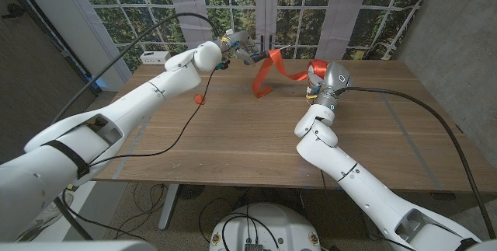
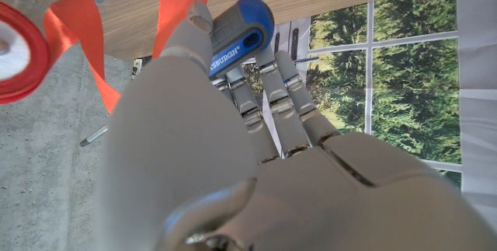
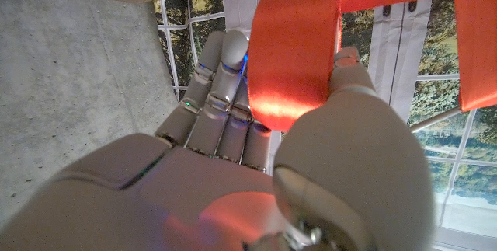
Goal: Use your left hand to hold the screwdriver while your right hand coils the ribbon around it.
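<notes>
Right hand (image 3: pixel 311 173): fingers curled in, thumb pinching the orange ribbon (image 3: pixel 299 57), raised near the table's far right. Left hand (image 2: pixel 233 142): fingers wrapped around the blue-and-grey handle of the screwdriver (image 2: pixel 239 35), held over the wooden table's (image 1: pixel 233 138) far edge. Ribbon trails from screwdriver toward right hand, apparently looped around the shaft.

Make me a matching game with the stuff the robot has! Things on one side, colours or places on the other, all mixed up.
Things:
1. screwdriver handle
2. ribbon
3. table
4. ribbon spool

Matches:
a. wooden brown
b. held by the right hand
c. blue and grey, in the left hand
d. orange-red strip hanging between the hands

Pairs: 1-c, 2-d, 3-a, 4-b
</notes>
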Tool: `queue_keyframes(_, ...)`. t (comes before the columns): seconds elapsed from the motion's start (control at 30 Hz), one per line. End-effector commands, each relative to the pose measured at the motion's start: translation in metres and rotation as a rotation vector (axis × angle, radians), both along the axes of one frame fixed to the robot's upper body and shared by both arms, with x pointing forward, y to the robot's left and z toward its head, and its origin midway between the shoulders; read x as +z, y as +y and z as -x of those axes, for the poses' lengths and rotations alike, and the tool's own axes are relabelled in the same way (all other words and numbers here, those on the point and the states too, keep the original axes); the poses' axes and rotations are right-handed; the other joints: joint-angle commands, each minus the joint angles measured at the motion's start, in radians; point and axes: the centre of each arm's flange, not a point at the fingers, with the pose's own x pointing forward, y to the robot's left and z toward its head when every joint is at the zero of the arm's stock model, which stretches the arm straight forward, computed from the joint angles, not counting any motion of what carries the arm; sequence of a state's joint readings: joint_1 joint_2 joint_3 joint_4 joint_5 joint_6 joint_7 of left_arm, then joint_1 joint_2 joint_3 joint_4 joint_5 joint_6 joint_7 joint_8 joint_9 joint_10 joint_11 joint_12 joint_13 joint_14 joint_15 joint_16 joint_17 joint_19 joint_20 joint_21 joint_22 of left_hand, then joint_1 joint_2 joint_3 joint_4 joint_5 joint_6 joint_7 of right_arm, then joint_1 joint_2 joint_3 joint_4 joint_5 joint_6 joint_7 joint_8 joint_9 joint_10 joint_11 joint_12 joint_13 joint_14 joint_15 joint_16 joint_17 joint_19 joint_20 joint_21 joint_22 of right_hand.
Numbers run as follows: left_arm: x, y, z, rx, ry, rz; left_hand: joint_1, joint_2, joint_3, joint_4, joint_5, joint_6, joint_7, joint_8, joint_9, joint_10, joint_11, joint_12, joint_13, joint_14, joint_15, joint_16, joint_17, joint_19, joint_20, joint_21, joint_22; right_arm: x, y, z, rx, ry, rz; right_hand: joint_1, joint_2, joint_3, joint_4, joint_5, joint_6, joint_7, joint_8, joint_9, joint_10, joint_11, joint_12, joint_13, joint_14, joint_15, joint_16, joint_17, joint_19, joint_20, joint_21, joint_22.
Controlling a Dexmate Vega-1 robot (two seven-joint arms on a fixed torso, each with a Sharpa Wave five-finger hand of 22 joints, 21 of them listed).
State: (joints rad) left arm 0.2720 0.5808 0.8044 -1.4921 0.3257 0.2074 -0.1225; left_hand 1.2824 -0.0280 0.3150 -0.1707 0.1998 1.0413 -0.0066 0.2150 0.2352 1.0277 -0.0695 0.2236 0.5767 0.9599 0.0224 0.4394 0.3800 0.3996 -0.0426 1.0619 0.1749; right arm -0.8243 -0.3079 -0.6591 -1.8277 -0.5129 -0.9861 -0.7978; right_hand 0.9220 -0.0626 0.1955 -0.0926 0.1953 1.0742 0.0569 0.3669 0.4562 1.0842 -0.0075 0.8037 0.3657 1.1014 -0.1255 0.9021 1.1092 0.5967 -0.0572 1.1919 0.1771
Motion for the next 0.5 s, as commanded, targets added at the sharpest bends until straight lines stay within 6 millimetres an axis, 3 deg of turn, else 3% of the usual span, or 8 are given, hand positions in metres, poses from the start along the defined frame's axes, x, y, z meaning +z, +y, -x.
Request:
queue_keyframes(0.03, -0.003, 0.005, 0.008, -0.005, 0.018, -0.002, 0.142, 0.149, 0.013, 0.006, 0.001, 0.064, 0.038, 0.01, 0.003, 0.024, -0.014, 0.003, 0.035, 0.177, -0.26, 0.007, 0.335, -0.005, -0.003, 0.007, 0.003, 0.03, 0.009, -0.032, 0.021, -0.002, 0.042, 0.221, 0.224, 0.001, 0.004, 0.008, 0.019, -0.006, 0.004, 0.004, 0.041, -0.038, 0.004, 0.315, 0.041, -0.088, -0.003, 0.002, 0.003, -0.023, 0.001, 0.0)
queue_keyframes(0.5, -0.007, 0.012, 0.011, -0.024, 0.077, 0.004, 0.144, 0.146, 0.012, 0.005, 0.0, 0.078, 0.044, 0.011, 0.003, 0.037, -0.014, 0.006, 0.037, 0.182, -0.26, 0.007, 0.341, -0.007, -0.005, 0.012, 0.003, 0.068, 0.014, -0.047, 0.009, -0.022, 0.101, 0.219, 0.225, 0.001, 0.006, 0.008, 0.018, -0.009, 0.001, 0.002, 0.043, -0.04, -0.002, 0.311, 0.041, -0.089, -0.009, 0.0, 0.003, -0.024, 0.0, 0.0)
